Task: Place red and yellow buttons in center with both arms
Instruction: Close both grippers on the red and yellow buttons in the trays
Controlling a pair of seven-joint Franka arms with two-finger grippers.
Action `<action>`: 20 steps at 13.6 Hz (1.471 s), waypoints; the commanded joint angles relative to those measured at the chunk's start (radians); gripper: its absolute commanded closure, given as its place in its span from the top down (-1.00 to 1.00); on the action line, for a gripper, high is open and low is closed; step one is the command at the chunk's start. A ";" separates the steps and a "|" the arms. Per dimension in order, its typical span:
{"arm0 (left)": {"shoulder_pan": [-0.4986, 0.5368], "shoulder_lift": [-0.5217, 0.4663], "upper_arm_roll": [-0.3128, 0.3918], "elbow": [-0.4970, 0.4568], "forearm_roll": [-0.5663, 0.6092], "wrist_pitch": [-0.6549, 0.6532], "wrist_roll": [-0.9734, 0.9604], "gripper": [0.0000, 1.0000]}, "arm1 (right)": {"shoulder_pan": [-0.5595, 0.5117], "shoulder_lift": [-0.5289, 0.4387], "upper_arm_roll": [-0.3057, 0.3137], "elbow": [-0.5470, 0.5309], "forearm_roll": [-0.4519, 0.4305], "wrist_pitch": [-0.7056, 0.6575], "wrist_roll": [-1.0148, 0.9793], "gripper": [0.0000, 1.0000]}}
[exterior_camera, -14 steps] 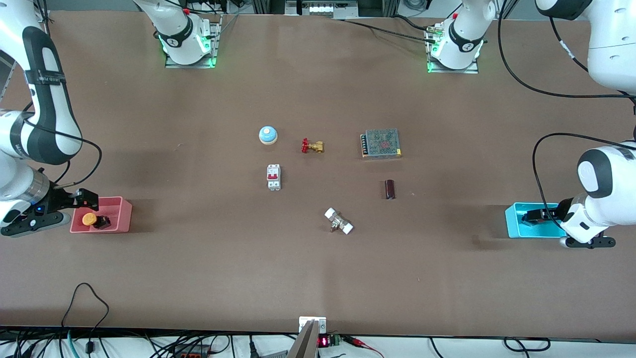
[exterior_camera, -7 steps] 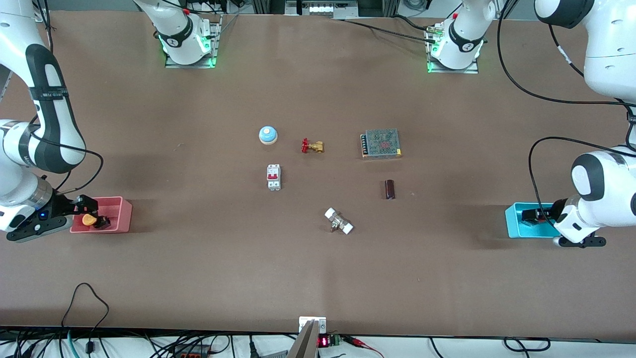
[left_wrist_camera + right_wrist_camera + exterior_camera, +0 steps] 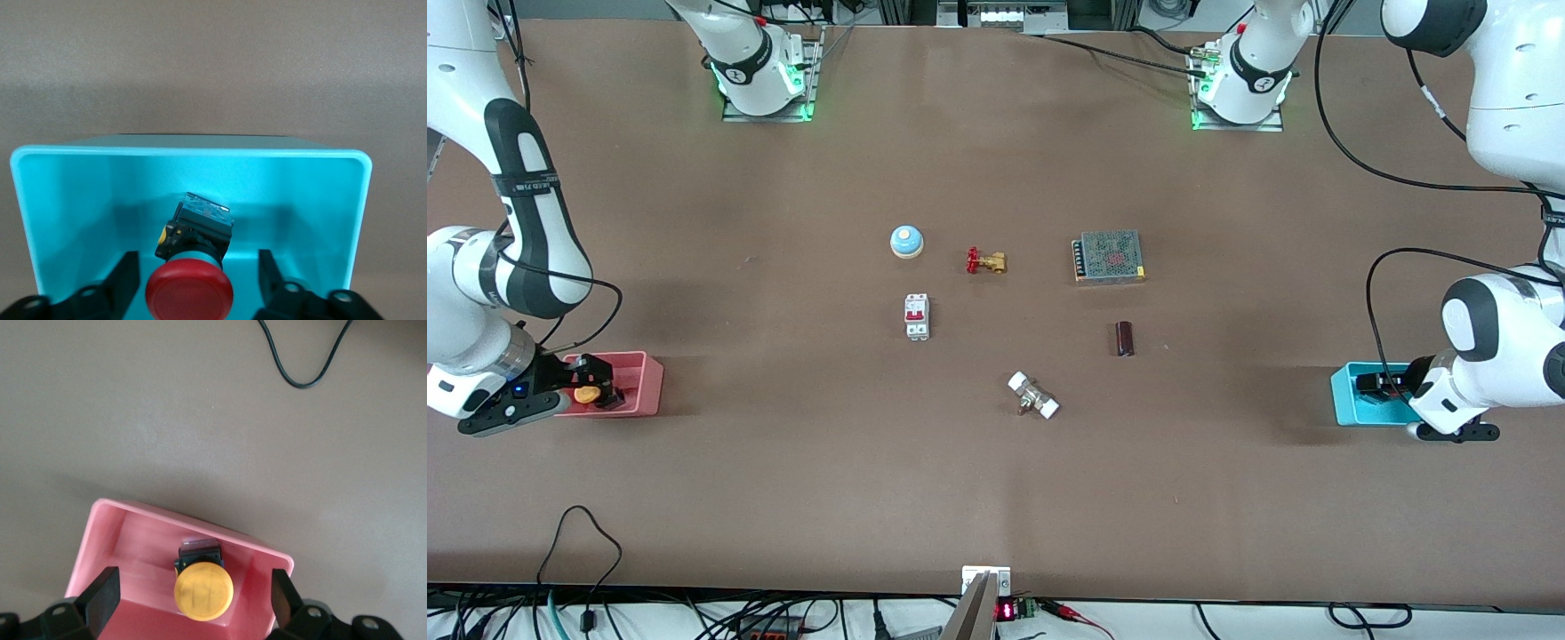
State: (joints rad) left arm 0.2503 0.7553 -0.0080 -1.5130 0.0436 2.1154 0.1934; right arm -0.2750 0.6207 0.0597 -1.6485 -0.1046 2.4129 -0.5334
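Since the earlier frames both arms have lowered: the right gripper (image 3: 591, 384) has dropped toward the pink bin (image 3: 643, 391), and the left gripper (image 3: 1383, 386) has sunk further into the cyan bin (image 3: 1343, 391). In each wrist view the jaws stand wide, with the yellow button (image 3: 203, 589) between the right jaws and the red button (image 3: 189, 291) between the left jaws, neither yet gripped. Judged from this, both grasps are imminent; the counter (image 3: 996, 480) centre awaits both buttons.

Red btn (image 3: 189, 293), cyan bin (image 3: 67, 187); yellow btn (image 3: 203, 590), pink bin (image 3: 110, 533).
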 commanded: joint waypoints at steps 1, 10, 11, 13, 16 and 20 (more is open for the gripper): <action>0.001 0.007 -0.001 0.016 0.016 -0.003 0.021 0.17 | -0.021 0.004 0.012 0.004 0.002 0.011 -0.031 1.00; 0.004 -0.008 -0.001 -0.009 0.016 -0.012 0.057 -0.33 | -0.027 0.040 0.012 0.006 0.048 0.017 -0.030 1.00; 0.004 -0.013 -0.001 -0.009 0.016 -0.018 0.055 -0.35 | -0.027 0.042 0.012 0.006 0.048 0.017 -0.030 1.00; 0.004 -0.042 -0.001 -0.025 0.016 -0.022 0.055 -0.38 | -0.027 0.045 0.012 0.006 0.048 0.015 -0.031 0.97; 0.001 -0.106 -0.003 -0.036 0.016 -0.041 0.052 -0.39 | -0.027 0.045 0.012 0.006 0.046 0.015 -0.033 0.72; -0.002 -0.232 -0.012 -0.036 0.015 -0.112 0.050 -0.39 | -0.029 0.045 0.012 0.007 0.043 0.015 -0.033 0.29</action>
State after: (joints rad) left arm 0.2503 0.6135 -0.0095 -1.5129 0.0436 2.0550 0.2306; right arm -0.2898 0.6617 0.0605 -1.6481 -0.0756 2.4229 -0.5433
